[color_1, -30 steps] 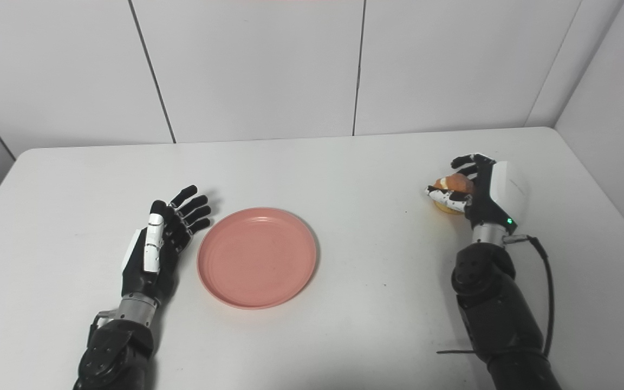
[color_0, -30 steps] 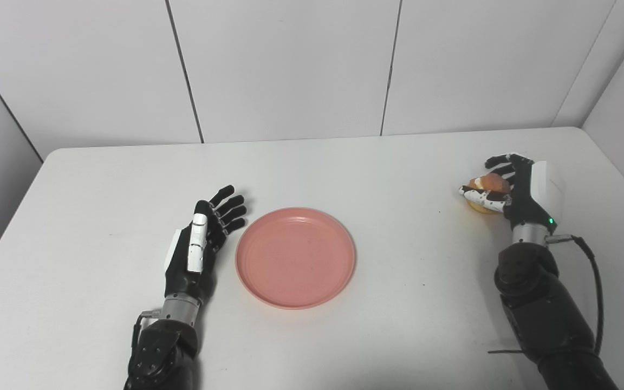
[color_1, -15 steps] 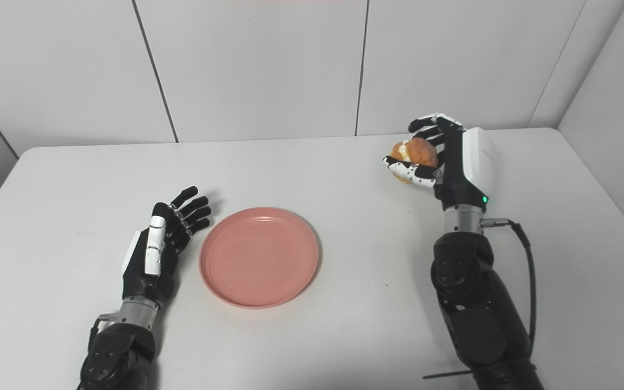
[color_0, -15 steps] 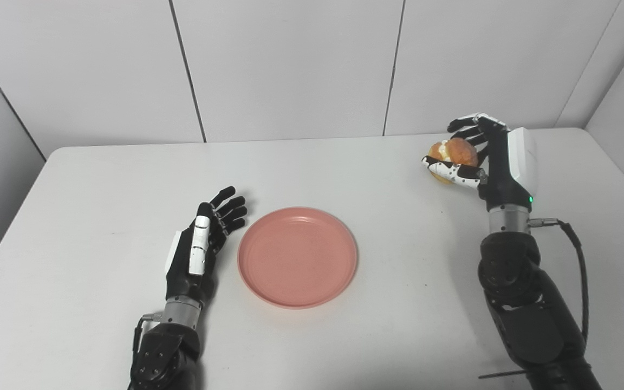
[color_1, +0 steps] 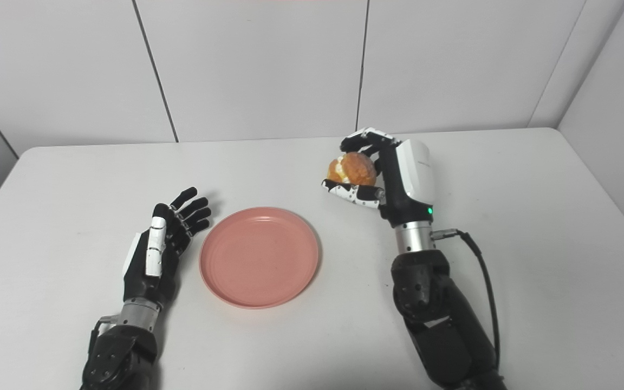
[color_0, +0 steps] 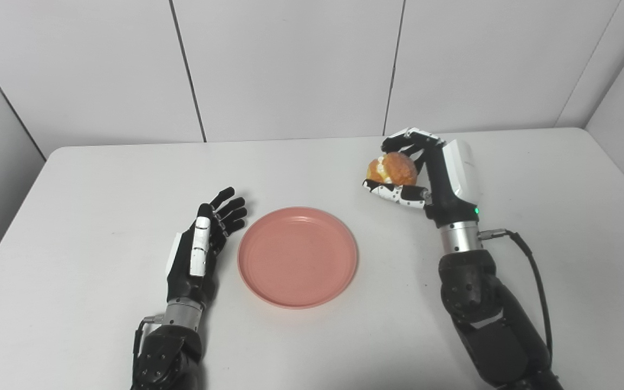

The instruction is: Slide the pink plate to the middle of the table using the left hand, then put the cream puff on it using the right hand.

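Right of pink plate [color_0: 297,257]: right hand [color_0: 426,173] raised, apparently upright, gripping cream puff [color_0: 393,168].

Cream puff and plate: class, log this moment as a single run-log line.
stage: carrying | right hand: shut on cream puff, raised right of pink plate | left hand: open beside plate | plate: bare, mid-table

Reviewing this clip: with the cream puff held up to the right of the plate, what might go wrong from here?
The right hand holds the cream puff between fingers and thumb, clear of the table and not yet over the pink plate. A squeeze might crush it, or it might slip out before reaching the plate. The open left hand rests close beside the plate's left rim; a twitch could nudge the plate off centre.
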You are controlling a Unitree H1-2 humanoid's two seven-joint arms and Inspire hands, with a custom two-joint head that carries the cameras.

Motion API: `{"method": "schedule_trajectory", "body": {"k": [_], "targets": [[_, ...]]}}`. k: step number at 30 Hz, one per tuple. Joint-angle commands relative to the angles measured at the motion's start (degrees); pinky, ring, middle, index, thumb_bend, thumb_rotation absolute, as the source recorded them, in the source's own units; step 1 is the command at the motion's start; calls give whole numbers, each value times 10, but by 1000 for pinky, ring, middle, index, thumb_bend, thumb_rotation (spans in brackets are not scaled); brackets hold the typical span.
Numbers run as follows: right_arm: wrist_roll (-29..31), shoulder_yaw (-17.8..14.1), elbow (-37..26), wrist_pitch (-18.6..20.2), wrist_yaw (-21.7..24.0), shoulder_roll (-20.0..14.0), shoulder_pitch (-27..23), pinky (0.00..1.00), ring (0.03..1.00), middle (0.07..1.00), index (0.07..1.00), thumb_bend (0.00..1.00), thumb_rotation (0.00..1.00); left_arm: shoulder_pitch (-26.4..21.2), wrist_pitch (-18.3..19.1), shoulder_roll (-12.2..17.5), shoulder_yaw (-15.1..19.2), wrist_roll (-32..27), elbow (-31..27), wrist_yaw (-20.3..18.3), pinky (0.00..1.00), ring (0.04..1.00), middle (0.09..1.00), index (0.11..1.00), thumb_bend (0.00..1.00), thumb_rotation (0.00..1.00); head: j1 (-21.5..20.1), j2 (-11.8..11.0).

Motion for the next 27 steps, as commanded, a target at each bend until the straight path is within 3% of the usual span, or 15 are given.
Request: {"method": "schedule_trajectory", "body": {"k": [1,4,7,10,14,18,20,27], "targets": [[1,-4,-8,-46,-10,3,-18,162,242,517,464,520,0,19,-9,-2,0,1,17,-1,789,795,800,796,597,940,0,0],[-2,1,-3,-62,-6,11,-14,181,267,522,460,519,0,20,-9,-1,0,-1,17,-3,785,796,802,791,592,931,-1,0],[2,14,-3,-71,9,24,-5,373,410,535,469,513,0,19,-8,-1,1,-3,16,-3,788,795,798,785,591,924,-2,3],[-6,28,1,-90,12,28,-1,422,440,524,472,514,0,19,-7,-1,0,-2,13,-3,787,794,798,785,588,919,-1,4],[-17,40,9,-103,12,37,6,432,430,524,479,514,0,19,-10,0,-1,-1,15,-4,779,791,801,790,587,934,-1,8],[-24,52,10,-102,25,47,16,505,489,509,454,514,0,20,-10,-1,-1,3,13,0,777,788,798,787,591,929,-2,7],[-27,56,6,-93,35,51,21,505,494,509,452,513,0,20,-8,-1,-2,7,11,3,771,786,793,782,597,931,-2,7],[-34,82,40,-123,47,59,28,480,477,515,456,513,0,20,-4,-1,-1,3,9,2,771,788,796,782,597,914,-8,12]]}}
